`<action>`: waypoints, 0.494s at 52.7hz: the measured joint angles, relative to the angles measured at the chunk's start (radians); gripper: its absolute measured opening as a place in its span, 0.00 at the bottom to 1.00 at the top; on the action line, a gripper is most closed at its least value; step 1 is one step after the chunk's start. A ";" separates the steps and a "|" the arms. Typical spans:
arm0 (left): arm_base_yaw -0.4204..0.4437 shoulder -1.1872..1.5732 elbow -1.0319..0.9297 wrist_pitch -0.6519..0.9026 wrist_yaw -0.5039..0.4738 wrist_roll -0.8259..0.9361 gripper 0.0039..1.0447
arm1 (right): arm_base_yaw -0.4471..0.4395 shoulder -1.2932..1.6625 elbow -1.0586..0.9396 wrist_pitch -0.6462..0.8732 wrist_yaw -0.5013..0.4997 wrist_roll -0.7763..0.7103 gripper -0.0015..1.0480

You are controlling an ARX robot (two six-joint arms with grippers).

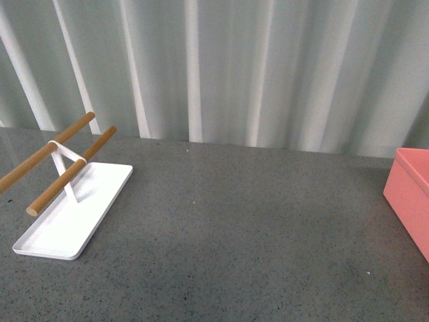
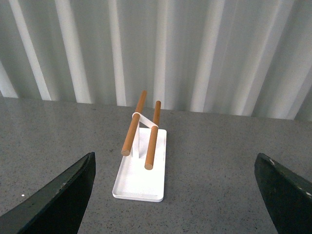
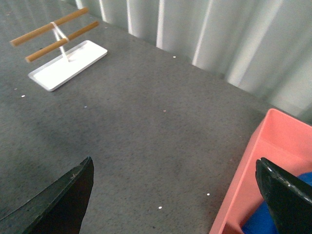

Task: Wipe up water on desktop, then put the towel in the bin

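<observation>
Blue towel [image 3: 263,222] is already lying inside the pink bin [image 3: 253,161], lower right of the right wrist frame, beside the spread-apart right gripper [image 3: 175,204]; left gripper [image 2: 175,195] is likewise gaping over the desktop [image 1: 234,228].

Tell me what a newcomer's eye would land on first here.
First the flat white tray with two wooden rods, standing at the left of the speckled dark grey desktop. Then the salmon-pink plastic bin at the right edge, with the bright blue towel inside it.
</observation>
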 joint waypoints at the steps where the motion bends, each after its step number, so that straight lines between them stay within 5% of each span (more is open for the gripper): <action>1: 0.000 0.000 0.000 0.000 0.000 0.000 0.94 | -0.013 -0.027 -0.001 -0.039 -0.025 -0.018 0.93; 6: 0.000 0.000 0.000 0.000 0.000 0.000 0.94 | -0.035 -0.109 -0.028 -0.040 -0.001 -0.020 0.91; 13: 0.000 0.000 0.000 0.000 0.000 0.000 0.94 | 0.036 -0.349 -0.262 0.385 0.405 0.247 0.69; 26: 0.000 -0.001 0.000 0.000 0.000 0.000 0.94 | 0.159 -0.468 -0.439 0.507 0.575 0.444 0.28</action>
